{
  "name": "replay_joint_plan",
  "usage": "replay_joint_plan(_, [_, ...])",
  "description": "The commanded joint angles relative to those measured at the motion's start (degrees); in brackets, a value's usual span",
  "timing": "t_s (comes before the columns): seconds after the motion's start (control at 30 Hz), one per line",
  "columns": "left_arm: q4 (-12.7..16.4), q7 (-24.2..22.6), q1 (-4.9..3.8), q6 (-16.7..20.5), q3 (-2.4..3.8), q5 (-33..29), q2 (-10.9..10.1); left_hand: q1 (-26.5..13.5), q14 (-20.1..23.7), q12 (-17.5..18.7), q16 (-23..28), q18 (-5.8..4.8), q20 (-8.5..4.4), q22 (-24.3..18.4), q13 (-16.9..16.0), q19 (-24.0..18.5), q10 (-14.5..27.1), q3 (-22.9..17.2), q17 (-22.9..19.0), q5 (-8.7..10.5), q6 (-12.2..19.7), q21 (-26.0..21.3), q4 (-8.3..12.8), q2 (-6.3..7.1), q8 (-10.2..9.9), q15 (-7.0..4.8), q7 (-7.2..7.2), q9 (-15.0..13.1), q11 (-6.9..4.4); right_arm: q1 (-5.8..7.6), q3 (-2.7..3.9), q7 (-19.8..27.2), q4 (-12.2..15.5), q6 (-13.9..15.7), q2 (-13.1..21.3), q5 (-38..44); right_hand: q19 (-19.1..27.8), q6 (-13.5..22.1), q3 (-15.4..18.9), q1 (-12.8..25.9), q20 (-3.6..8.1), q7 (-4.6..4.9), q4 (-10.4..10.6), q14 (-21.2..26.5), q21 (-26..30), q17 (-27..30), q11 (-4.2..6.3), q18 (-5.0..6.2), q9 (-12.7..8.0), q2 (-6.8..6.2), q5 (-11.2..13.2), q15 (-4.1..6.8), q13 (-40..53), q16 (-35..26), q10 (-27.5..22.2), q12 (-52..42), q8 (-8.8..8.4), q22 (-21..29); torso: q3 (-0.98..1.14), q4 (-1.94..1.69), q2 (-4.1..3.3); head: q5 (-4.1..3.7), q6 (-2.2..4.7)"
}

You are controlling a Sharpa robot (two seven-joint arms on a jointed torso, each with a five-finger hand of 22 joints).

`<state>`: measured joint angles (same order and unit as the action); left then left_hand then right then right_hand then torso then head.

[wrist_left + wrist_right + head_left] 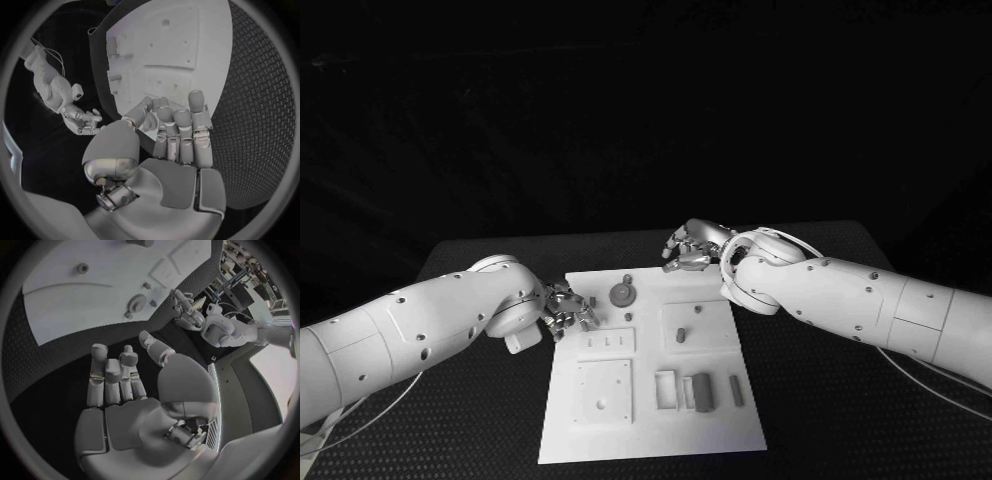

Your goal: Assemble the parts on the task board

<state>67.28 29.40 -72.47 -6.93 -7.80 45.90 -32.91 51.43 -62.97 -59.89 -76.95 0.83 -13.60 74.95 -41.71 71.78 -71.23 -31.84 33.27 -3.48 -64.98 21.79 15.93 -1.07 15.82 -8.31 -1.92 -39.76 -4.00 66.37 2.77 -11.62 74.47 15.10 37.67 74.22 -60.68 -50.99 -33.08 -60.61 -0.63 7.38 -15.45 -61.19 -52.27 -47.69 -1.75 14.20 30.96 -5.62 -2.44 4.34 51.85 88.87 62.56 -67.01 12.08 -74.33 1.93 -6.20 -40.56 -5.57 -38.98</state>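
The white task board [653,425] lies in the middle of the black table. A round grey part [622,294] sits near its far edge, a small peg [681,335] stands further in, and grey bars [701,390] lie near its front right. My left hand [567,308] hovers at the board's left edge, fingers nearly closed, most likely holding something [178,132]. My right hand [692,245] hangs just beyond the board's far edge, fingers apart and empty [122,382]. The right wrist view shows the board [69,305] and the round part [136,304].
Two recessed plates [604,390] sit on the board's left half. Black mat [473,400] surrounds the board on every side. The table's far edge [646,235] runs close behind my right hand.
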Motion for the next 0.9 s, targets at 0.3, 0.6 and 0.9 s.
replay_joint_plan(0.3, [1.37, -11.21, -0.10, -2.82, 0.02, -6.81, -1.60, 2.44, 0.10, -0.27, -0.19, -0.83, -0.27, 1.20, 0.16, -0.11, -0.12, -0.96, -0.13, -0.28, 0.11, 0.22, 0.49, -3.26, 0.58, -0.24, -0.18, -3.00, -0.28, -0.42, -0.84, 13.85, 2.52, -10.01, 0.07, -3.95, 1.11, 3.72, -0.34, -2.66, -0.09, 0.17, -1.35, 0.64, 0.34, -0.18, 0.59, 0.80, -0.61, 2.42, -0.34, 0.33, 0.02, -0.28, -0.98, -0.39, -1.32, -0.40, -0.03, 0.06, -0.06, -0.09, 0.41])
replay_joint_plan(0.6, [1.95, -16.74, -0.10, -4.41, 0.01, -6.81, -2.45, 2.27, 0.22, -0.21, -0.10, -0.82, -0.24, 1.17, 0.24, -0.22, 0.00, -0.91, -0.18, -0.25, 0.27, 0.19, 0.49, -3.27, 0.53, -0.25, -0.24, -3.09, -0.22, -0.63, -3.35, 15.36, 3.33, -12.96, -0.04, -3.96, 2.11, 5.64, 0.04, -3.98, -0.54, -1.51, -1.35, 1.65, 0.37, -0.37, 2.14, 0.80, -0.76, 3.52, -0.35, 1.77, 0.10, -0.29, -1.83, -0.26, -1.81, -0.77, -0.02, 0.01, -0.06, -0.11, 0.51])
replay_joint_plan(0.9, [2.53, -21.48, -0.09, -4.79, 0.00, -7.12, -2.81, 2.11, 0.52, -0.13, 0.02, -0.82, -0.17, 1.15, 0.33, -0.46, 0.27, -0.85, -0.23, -0.03, 0.40, 0.10, 0.51, -3.24, 0.49, -0.25, -0.31, -3.23, -0.14, -0.94, -4.18, 15.78, 3.65, -13.07, -0.69, -3.96, 2.78, 8.34, 0.15, -4.42, -0.81, -2.44, -1.36, 2.43, 0.40, -0.52, 3.05, 0.80, -0.95, 4.04, -0.34, 2.68, 0.18, -0.23, -2.34, -0.16, -2.61, -1.01, 0.00, 0.03, -0.03, -0.12, 0.60])
